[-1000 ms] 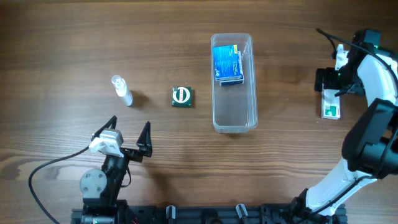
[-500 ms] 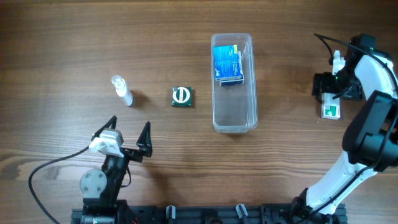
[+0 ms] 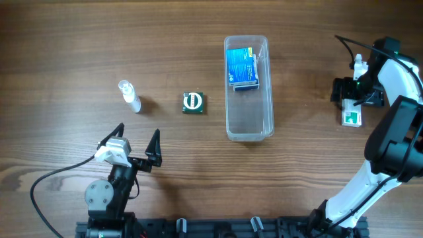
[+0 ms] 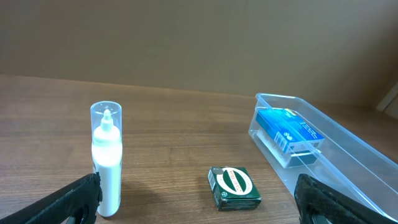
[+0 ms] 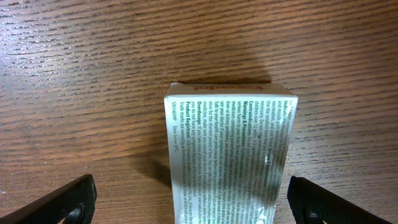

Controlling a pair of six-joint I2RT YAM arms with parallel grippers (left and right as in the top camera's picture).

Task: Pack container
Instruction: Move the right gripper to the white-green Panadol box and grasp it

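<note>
Blue box [image 3: 242,68] in container [image 3: 250,116]; green box [image 3: 193,103], bottle [image 3: 129,96], white carton [image 3: 351,117] at 3 o'clock unpacked on bench [image 3: 66,39]. Left pincer [image 3: 138,130], right pincer [image 5: 193,202] open, empty.

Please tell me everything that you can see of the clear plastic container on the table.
The container is a long, narrow rectangular tub of clear, see-through plastic with rounded corners and a thin rim. It is open on top, with no lid on it. It stands upright on the wooden table, near the middle, with its long side running away from the robot. A blue box lies inside at the far end, and the near part of the floor is bare. Nothing else touches it.
</note>
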